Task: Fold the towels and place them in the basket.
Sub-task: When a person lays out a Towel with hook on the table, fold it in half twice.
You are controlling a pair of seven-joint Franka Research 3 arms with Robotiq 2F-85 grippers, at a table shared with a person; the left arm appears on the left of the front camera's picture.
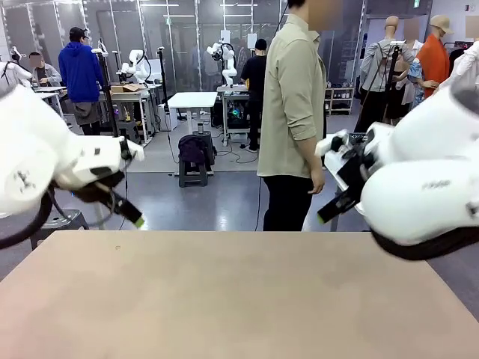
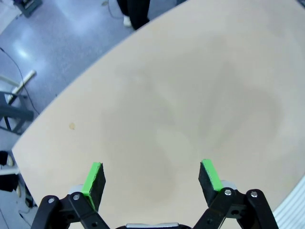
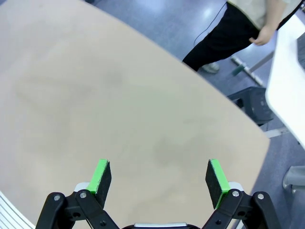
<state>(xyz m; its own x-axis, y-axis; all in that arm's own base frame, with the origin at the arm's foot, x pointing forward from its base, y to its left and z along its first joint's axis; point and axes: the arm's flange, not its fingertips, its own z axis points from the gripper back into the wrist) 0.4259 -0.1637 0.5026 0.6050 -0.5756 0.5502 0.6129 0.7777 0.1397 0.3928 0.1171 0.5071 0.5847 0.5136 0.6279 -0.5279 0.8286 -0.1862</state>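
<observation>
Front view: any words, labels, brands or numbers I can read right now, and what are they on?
Nothing can be read as text.
Right arm's white casing: faint grey print, too blurred to read.
Left arm's white casing: small dark mark, not legible.
White sheets on the far partition: too small to read.

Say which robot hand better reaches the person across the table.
Probably right: the person in the khaki shirt stands right of centre, nearer the open right black green-padded hand; the open left hand hangs farther off.
</observation>
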